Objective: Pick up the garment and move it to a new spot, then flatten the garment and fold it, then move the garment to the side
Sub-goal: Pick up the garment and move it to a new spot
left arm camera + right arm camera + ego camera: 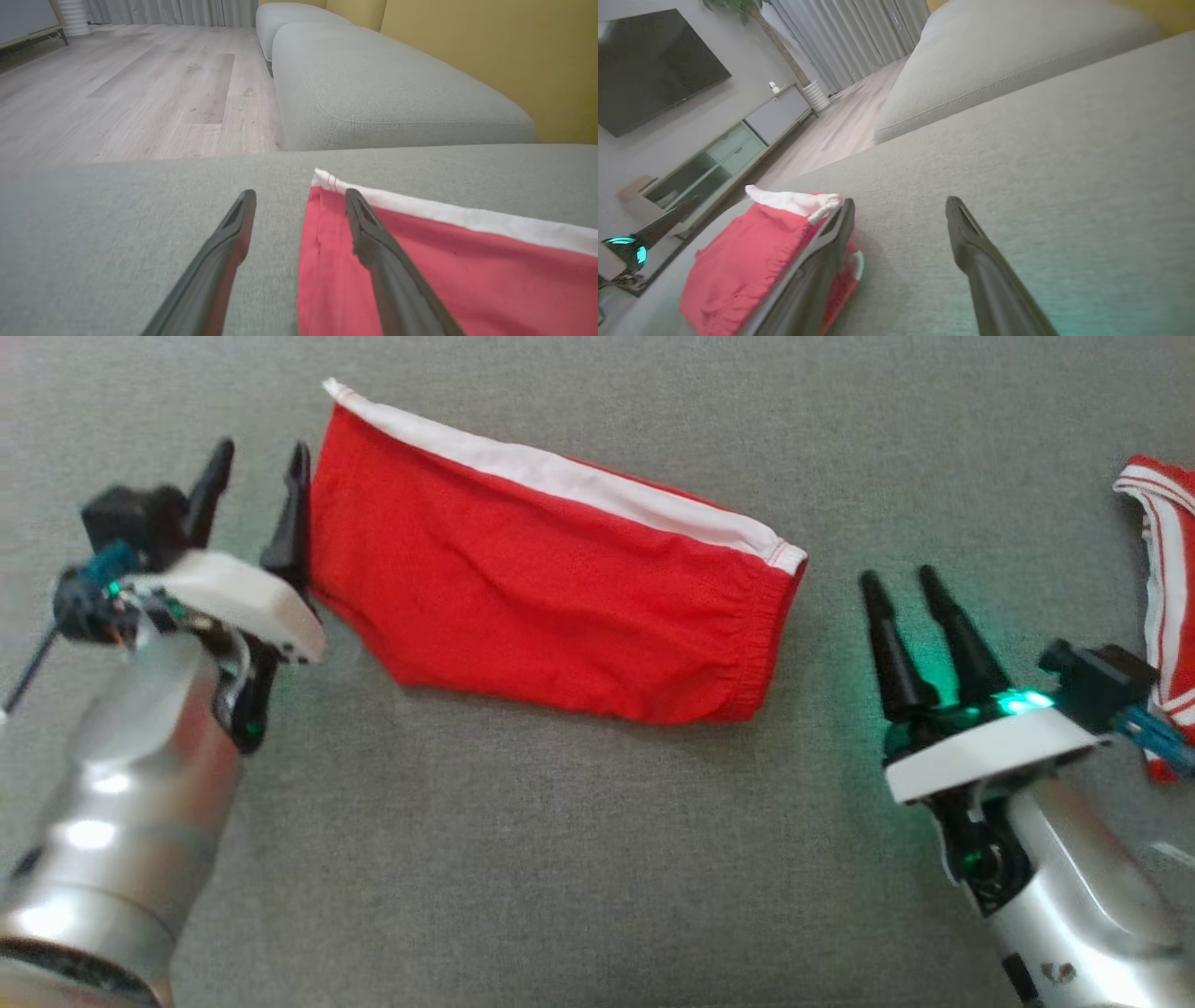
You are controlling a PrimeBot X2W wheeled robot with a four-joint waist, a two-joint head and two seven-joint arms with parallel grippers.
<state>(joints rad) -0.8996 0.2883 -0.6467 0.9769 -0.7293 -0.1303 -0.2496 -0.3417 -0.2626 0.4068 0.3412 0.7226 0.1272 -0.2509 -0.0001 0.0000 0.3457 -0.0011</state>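
1. garment (551, 588): red shorts with a white band along the far edge. They lie flat on the grey cushion (560, 859), mid-frame in the head view, slanting down toward the robot's right.
2. left gripper (260, 462): at the garment's left end, fingers apart and clamped on nothing. In the left wrist view one finger (373, 233) lies over the edge of the red cloth and the other over bare cushion.
3. right gripper (903, 581): near the garment's elastic right end, fingers apart and empty. In the right wrist view one finger stands against that end; contact cannot be confirmed.
4. striped cloth (1162, 569): red and white, at the right edge of the head view, well apart from the garment.
5. surroundings: neighbouring cushion (373, 93), wood floor (140, 93), yellow wall (490, 46).
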